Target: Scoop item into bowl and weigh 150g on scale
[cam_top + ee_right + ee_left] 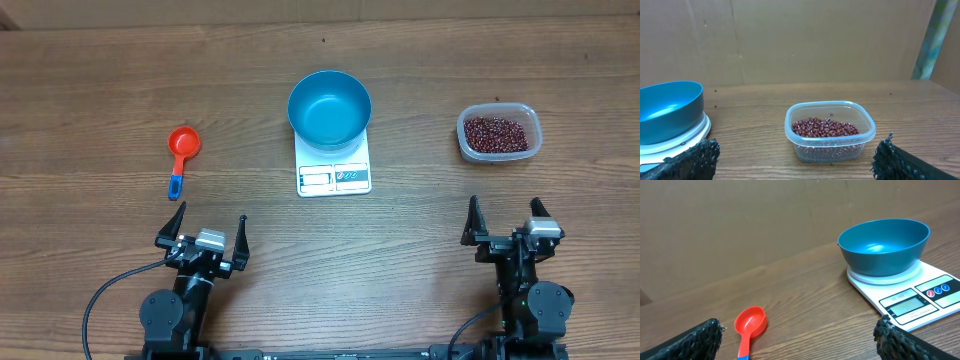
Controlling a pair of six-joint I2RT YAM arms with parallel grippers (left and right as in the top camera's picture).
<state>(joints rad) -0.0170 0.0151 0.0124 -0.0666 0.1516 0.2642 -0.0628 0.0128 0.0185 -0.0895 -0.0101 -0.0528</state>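
Note:
An empty blue bowl (330, 108) (884, 246) (667, 111) stands on the white scale (334, 175) (912, 295) (687, 137) at mid-table. The item, dark red-brown beans (495, 133) (824, 127), fills a clear plastic tub (499, 133) (830, 132) at the right. A red scoop with a blue handle end (181, 155) (749, 327) lies at the left. My left gripper (206, 228) (799, 336) is open near the front edge, below the scoop. My right gripper (505, 219) (795, 157) is open too, in front of the tub, holding nothing.
The brown wooden table (100, 90) runs back to a cardboard wall (740, 220) (815, 35). Both arm bases and their cables (110, 290) sit at the front edge.

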